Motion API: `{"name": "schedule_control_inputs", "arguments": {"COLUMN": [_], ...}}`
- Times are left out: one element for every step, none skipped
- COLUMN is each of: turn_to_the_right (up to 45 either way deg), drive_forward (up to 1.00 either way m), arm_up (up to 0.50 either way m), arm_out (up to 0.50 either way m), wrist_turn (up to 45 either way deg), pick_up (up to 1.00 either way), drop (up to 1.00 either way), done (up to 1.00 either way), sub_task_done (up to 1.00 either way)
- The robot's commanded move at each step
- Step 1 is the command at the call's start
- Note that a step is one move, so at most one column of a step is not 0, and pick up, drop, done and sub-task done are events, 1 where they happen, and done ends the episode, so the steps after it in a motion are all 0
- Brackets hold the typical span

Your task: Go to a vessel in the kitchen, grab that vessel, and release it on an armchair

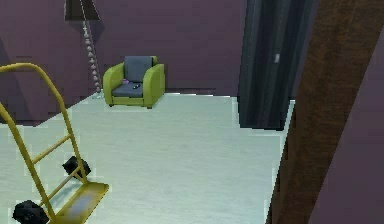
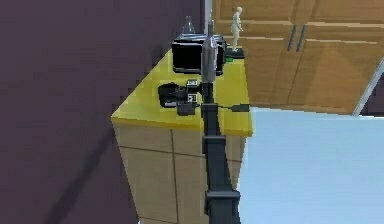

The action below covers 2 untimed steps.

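A green armchair (image 1: pixel 134 82) with a grey seat cushion stands against the far wall in the forward view. In the arm side view my arm's dark bar (image 2: pixel 216 165) reaches up over a yellow countertop (image 2: pixel 150 105). The gripper (image 2: pixel 176 97) sits above that counter's middle, and I cannot tell whether it holds anything. Just beyond it a tall grey upright thing (image 2: pixel 208 62) stands in front of a black boxy appliance (image 2: pixel 190 52). Its shape is too vague to name it as a vessel.
A yellow hand truck (image 1: pixel 45 150) stands at the forward view's left, with a floor lamp (image 1: pixel 90 40) behind it. A dark door-like panel and a brown post stand at its right. A pale figurine (image 2: pixel 237 27) and wooden cabinets (image 2: pixel 300 50) stand beyond the counter.
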Motion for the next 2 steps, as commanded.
{"name": "schedule_control_inputs", "arguments": {"turn_to_the_right": [0.0,0.0], "drive_forward": [0.00,0.00], "arm_up": [0.10,0.06], "arm_out": [0.00,0.00], "wrist_turn": [0.0,0.0], "pick_up": [0.00,0.00], "drop": [0.00,0.00], "done": [0.00,0.00], "sub_task_done": [0.00,0.00]}}
